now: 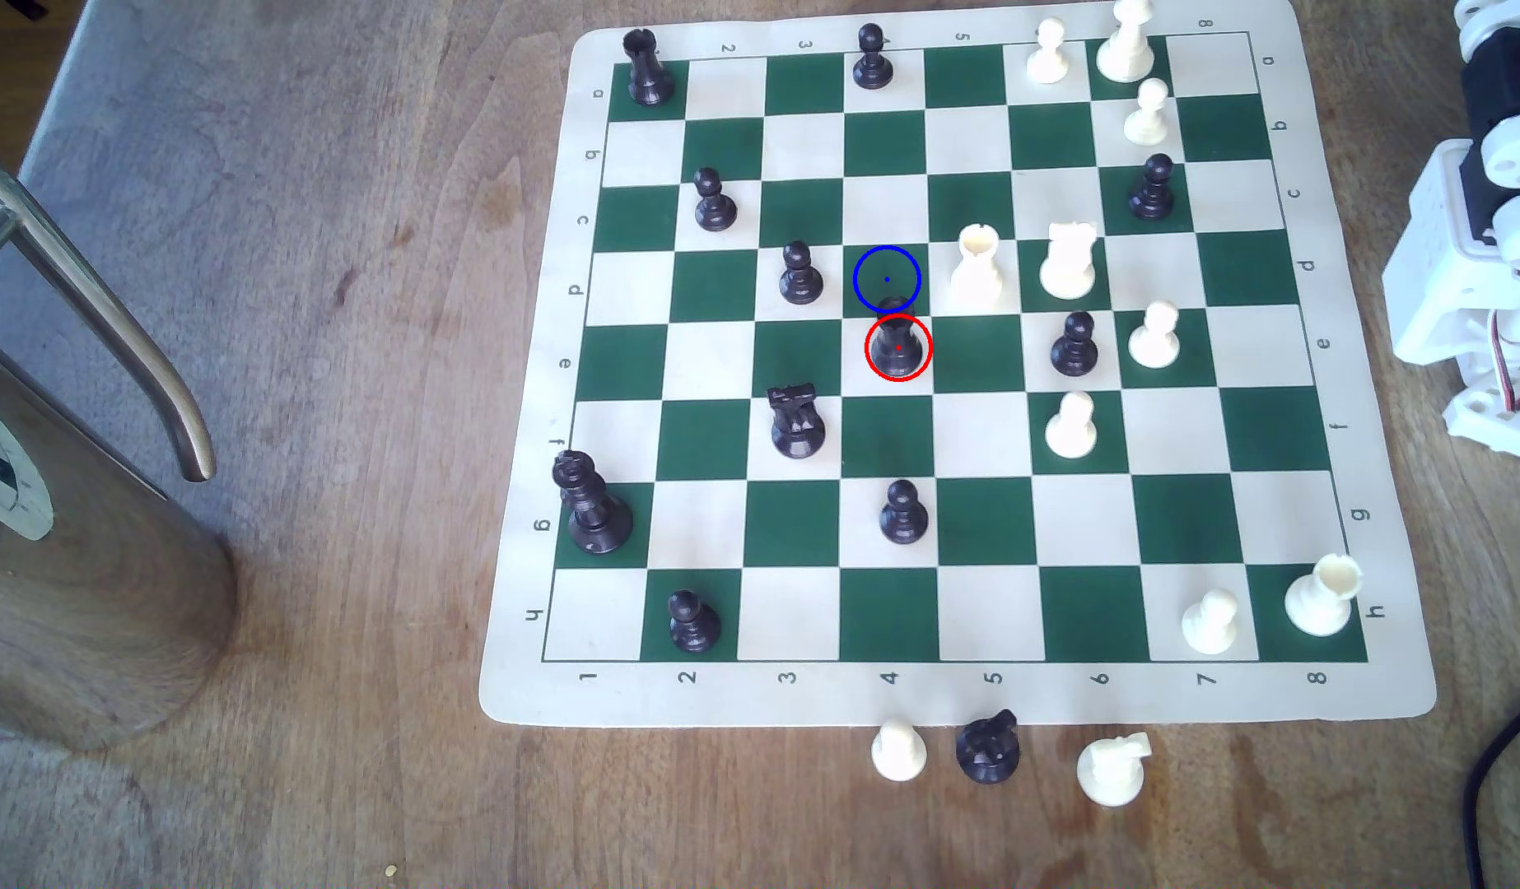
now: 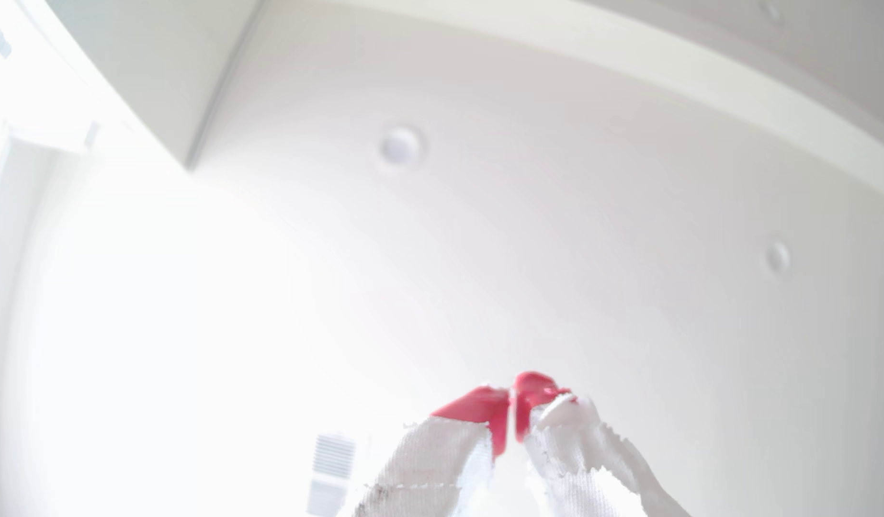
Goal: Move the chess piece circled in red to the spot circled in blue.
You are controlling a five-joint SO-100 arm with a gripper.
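Rook (image 1: 898,342) beside blue-ringed sq (image 1: 868,267)

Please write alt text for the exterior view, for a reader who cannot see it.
A black rook, ringed red, stands on a chessboard next to a blue-ringed green square; other black and white pieces stand around.

The cream-bordered green-and-cream roll-up chess mat (image 1: 953,697) carries digits 1 to 8 along its near and far edges, letters a to h along both side edges.
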